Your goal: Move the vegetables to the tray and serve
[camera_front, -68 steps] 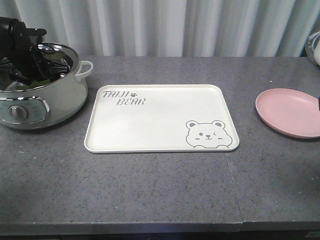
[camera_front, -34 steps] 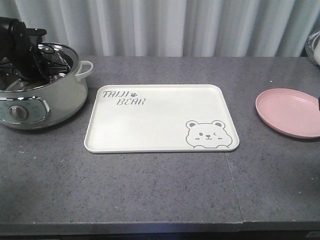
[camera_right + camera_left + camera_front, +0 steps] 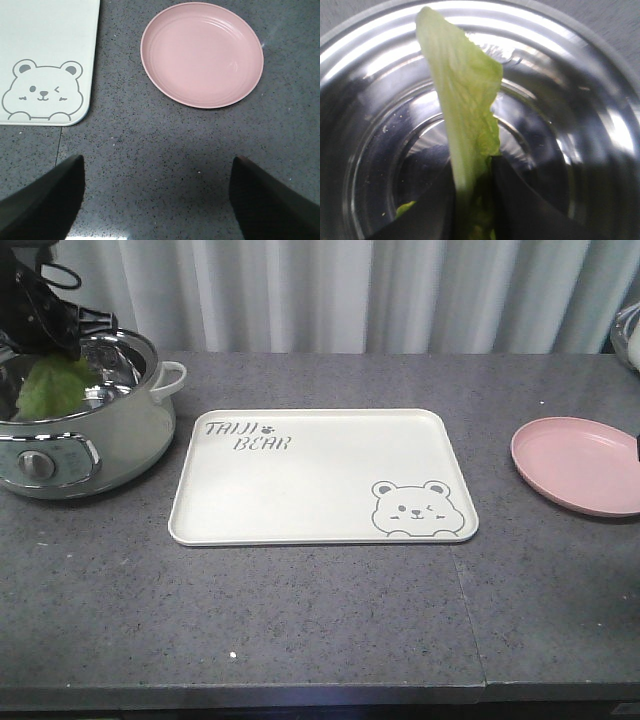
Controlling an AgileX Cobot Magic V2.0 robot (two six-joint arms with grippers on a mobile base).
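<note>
Below the wide-spread right gripper (image 3: 159,195), looking down on grey speckled stone countertop (image 3: 165,150). Ahead-left of it, seeing the flat cream-white rectangular bear-printed tray (image 3: 50,40). Directly under the left gripper (image 3: 472,200), hovering over a pale green steel-lined electric pot (image 3: 570,100). Just ahead of the right gripper, spotting a round pink plate (image 3: 202,54). Between the left gripper's fingers, clamping a crinkled green lettuce leaf (image 3: 462,100), dangling over the pot's bowl.
</note>
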